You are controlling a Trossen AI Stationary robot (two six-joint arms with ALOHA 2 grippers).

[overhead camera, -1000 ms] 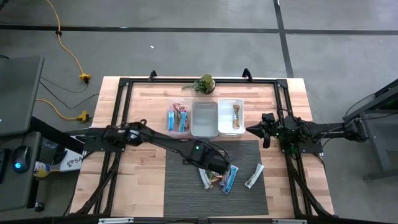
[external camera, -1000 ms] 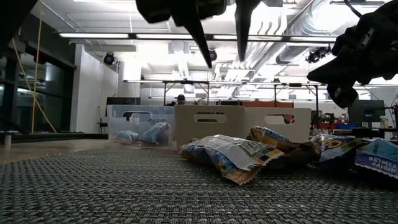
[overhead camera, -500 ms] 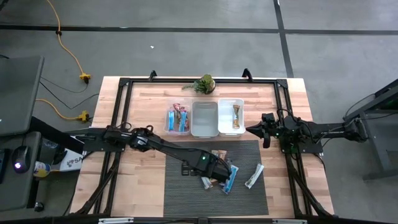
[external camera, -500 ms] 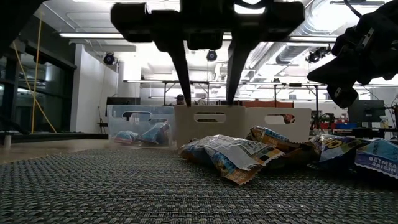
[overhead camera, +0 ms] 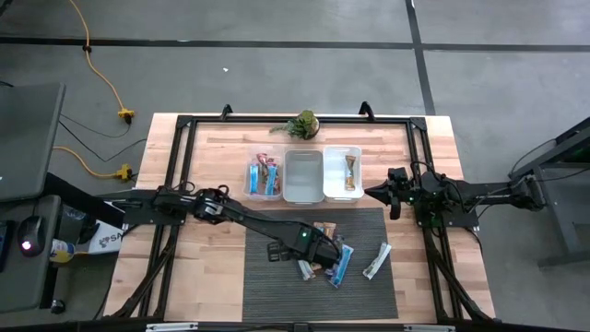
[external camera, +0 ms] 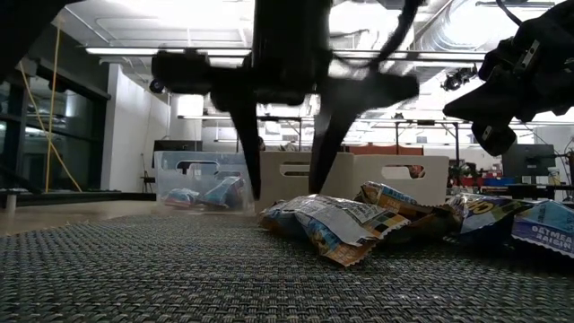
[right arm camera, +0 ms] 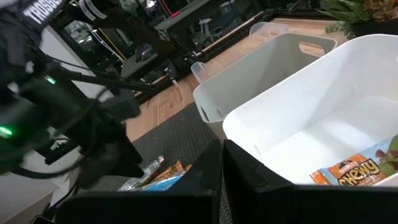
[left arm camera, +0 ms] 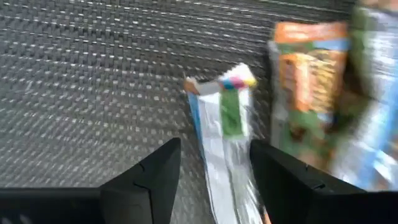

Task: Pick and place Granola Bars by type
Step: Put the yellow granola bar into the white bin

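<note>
- At the near edge of the tabletop [overhead camera: 212,263], a dark woven mat [overhead camera: 277,286] is seen, with a loose heap of Granola Bars [overhead camera: 324,263] lying on it near its centre.
- In the heap, a blue-wrapped bar [overhead camera: 341,266] is laid slantwise, and a white-silver bar [overhead camera: 375,260] lies apart at about 3 o'clock from the heap.
- The left pincer [external camera: 282,184] is held just above the heap's 9 o'clock end with its fingers part open, and nothing is gripped between them.
- In the left wrist view, a white-silver wrapper [left arm camera: 224,143] is framed between the two dark fingers [left arm camera: 149,180], with an orange-brown bar [left arm camera: 305,81] just beside it.
- In the low view, the crumpled wrappers [external camera: 332,229] are seen resting on the mat, below and slightly to one side of the parted fingers.
- Beyond the mat, three bins are set in a row: a clear bin [overhead camera: 263,173] holding blue and pink-red bars, an empty-looking middle bin [overhead camera: 303,175], and a white bin [overhead camera: 343,172] holding an orange-brown bar [right arm camera: 348,172].
- The right pincer [overhead camera: 389,195] is held at about 3 o'clock from the white bin, above the tabletop, fully closed with nothing in it.
- At the far edge, a small green plant [overhead camera: 302,124] is stood.
</note>
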